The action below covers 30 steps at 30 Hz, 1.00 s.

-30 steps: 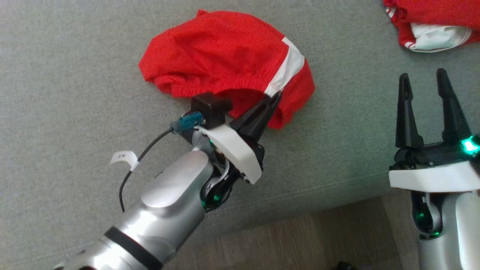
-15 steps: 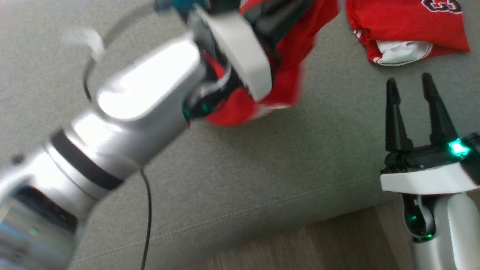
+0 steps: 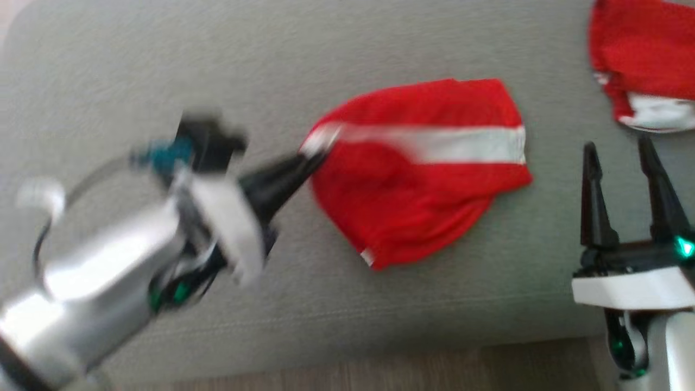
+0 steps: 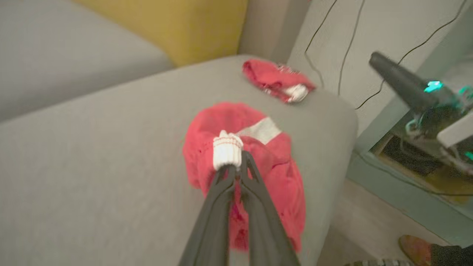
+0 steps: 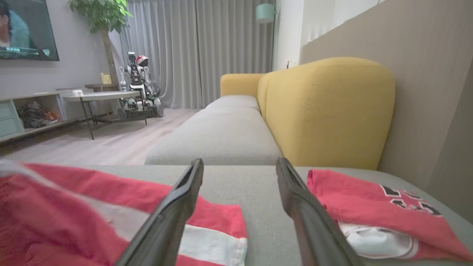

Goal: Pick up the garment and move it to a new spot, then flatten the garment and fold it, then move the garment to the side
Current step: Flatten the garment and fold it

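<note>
The left gripper [image 3: 312, 157] pinches the white band of the red garment [image 3: 418, 206] on the gray sofa [image 3: 163, 65]. The right gripper [image 3: 618, 146] stands wide and empty, near another red shirt [image 3: 640, 65].

Silver forearms [image 3: 103, 266], white wrist collars [image 3: 630, 288], long black fingers [image 3: 594, 201], teal connector [image 3: 163, 155], green lights [image 3: 684, 247]
</note>
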Tool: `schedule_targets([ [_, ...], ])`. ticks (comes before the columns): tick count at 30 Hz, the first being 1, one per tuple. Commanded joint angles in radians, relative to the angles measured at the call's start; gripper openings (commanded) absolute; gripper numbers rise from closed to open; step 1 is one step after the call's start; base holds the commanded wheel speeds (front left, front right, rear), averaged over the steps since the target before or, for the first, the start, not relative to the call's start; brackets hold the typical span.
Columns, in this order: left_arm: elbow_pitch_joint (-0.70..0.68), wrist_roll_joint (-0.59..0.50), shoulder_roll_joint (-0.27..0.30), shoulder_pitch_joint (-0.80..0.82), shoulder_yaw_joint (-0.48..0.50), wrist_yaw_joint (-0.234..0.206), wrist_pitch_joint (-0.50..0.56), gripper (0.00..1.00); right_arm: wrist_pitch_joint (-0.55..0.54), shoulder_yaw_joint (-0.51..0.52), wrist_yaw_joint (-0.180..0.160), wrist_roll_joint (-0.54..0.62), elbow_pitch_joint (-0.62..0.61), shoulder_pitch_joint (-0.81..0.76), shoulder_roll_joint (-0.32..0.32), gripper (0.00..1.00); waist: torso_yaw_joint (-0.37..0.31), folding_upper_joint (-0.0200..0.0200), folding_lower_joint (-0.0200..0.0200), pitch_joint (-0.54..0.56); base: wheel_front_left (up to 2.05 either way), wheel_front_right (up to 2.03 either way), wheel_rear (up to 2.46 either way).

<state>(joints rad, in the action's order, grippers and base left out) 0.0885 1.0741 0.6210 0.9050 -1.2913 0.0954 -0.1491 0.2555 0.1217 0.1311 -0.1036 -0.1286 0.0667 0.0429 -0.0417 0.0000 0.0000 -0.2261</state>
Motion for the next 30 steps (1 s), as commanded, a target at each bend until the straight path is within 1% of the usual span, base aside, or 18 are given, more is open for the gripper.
schedule_targets([
  [1, -0.015, -0.024, 0.045, 0.01, 0.044, -0.015, -0.036, 0.0, 0.006, -0.012, 0.0, -0.009, -0.022, 0.003, 0.007, 1.0, 0.044, 0.0, 0.0, -0.04, 0.0, 0.0, 0.0],
  [4, 0.019, -0.074, 0.064, -0.075, 0.036, -0.048, -0.08, 0.0, 0.006, -0.003, 0.0, -0.062, 0.039, 0.012, 0.009, 1.0, 0.075, 0.0, 0.0, -0.054, 0.0, 0.0, 0.0],
  [7, 0.058, -0.119, 0.049, -0.126, 0.038, -0.069, -0.102, 0.0, 0.006, -0.011, 0.0, -0.114, 0.154, 0.039, 0.027, 1.0, 0.104, 0.0, 0.0, -0.057, 0.0, 0.0, 0.0],
  [9, 0.079, -0.134, 0.031, -0.152, 0.054, -0.074, -0.109, 0.0, 0.005, -0.034, 0.0, -0.147, 0.252, 0.074, 0.057, 1.0, 0.115, 0.0, 0.0, -0.057, 0.0, 0.0, 0.0],
  [11, 0.098, -0.155, 0.017, -0.172, 0.069, -0.072, -0.111, 0.0, -0.01, -0.069, 0.0, -0.166, 0.337, 0.131, 0.101, 1.0, 0.12, 0.0, 0.0, -0.06, 0.0, 0.0, 0.0],
  [15, 0.118, -0.196, -0.014, -0.204, 0.11, -0.055, -0.112, 0.0, -0.1, -0.153, 0.0, -0.223, 0.462, 0.256, 0.178, 1.0, 0.125, 0.0, 0.0, -0.067, 0.0, 0.0, 0.0],
  [16, 0.118, -0.196, -0.014, -0.204, 0.11, -0.055, -0.112, 0.0, -0.1, -0.153, 0.0, -0.223, 0.462, 0.256, 0.178, 1.0, 0.125, 0.0, 0.0, -0.067, 0.0, 0.0, 0.0],
  [21, 0.14, -0.237, -0.049, -0.225, 0.143, -0.03, -0.112, 0.0, -0.224, -0.242, 0.0, -0.296, 0.544, 0.362, 0.256, 1.0, 0.133, 0.0, 0.0, -0.073, 0.0, 0.0, 0.0],
  [24, 0.153, -0.257, -0.066, -0.234, 0.159, -0.017, -0.112, 0.0, -0.276, -0.279, 0.0, -0.336, 0.567, 0.393, 0.284, 0.99, 0.136, 0.0, 0.0, -0.075, 0.0, 0.0, 0.0],
  [25, 0.157, -0.262, -0.07, -0.237, 0.163, -0.014, -0.113, 0.0, -0.293, -0.29, 0.0, -0.355, 0.573, 0.4, 0.288, 0.9, 0.137, 0.0, 0.0, -0.075, 0.0, 0.0, 0.0],
  [27, 0.166, -0.274, -0.079, -0.243, 0.171, -0.007, -0.113, 0.0, -0.316, -0.311, 0.0, -0.384, 0.581, 0.407, 0.297, 0.81, 0.139, 0.0, 0.0, -0.074, 0.0, 0.0, 0.0],
  [28, 0.17, -0.279, -0.083, -0.245, 0.174, -0.004, -0.113, 0.0, -0.323, -0.321, 0.0, -0.397, 0.584, 0.41, 0.3, 0.67, 0.141, 0.0, 0.0, -0.074, 0.0, 0.0, 0.0],
  [29, 0.174, -0.284, -0.087, -0.248, 0.177, -0.001, -0.113, 0.0, -0.325, -0.327, 0.0, -0.407, 0.586, 0.413, 0.305, 0.46, 0.142, 0.0, 0.0, -0.074, 0.0, 0.0, 0.0],
  [30, 0.178, -0.288, -0.09, -0.25, 0.18, 0.002, -0.113, 0.0, -0.321, -0.335, 0.0, -0.409, 0.586, 0.415, 0.313, 0.27, 0.144, 0.0, 0.0, -0.073, 0.0, 0.0, 0.0],
])
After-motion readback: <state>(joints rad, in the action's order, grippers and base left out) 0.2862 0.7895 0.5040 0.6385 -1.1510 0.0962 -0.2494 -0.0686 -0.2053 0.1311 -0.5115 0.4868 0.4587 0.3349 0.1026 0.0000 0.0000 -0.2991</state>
